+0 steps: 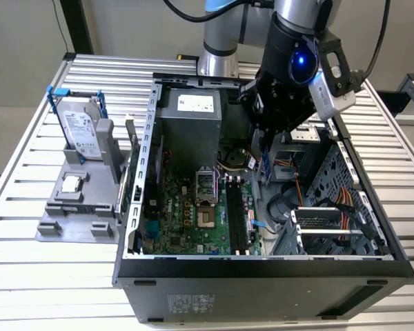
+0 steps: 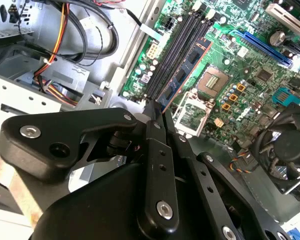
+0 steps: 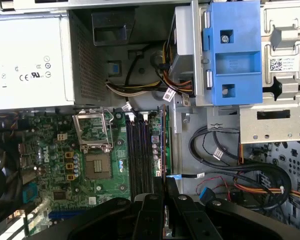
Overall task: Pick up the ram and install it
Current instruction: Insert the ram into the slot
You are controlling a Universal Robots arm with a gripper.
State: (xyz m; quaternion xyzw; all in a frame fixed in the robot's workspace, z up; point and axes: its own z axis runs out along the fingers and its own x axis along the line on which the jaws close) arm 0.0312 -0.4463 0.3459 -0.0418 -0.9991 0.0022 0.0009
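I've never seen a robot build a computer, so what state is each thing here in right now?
gripper: shut on the ram.
ram: held above the motherboard, not seated.
memory slots: empty.
processor socket: frame raised, no chip inside.
computer case: side open.
hard drive: standing upright outside the case.
processor chip: lying flat outside the case.

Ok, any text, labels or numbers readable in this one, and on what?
No text can be read out here.
White label on the hard drive: print too small.
Label on the power supply: marks too small.
White sticker on the metal bay: too small.
The ram, held in the gripper: no legible print.
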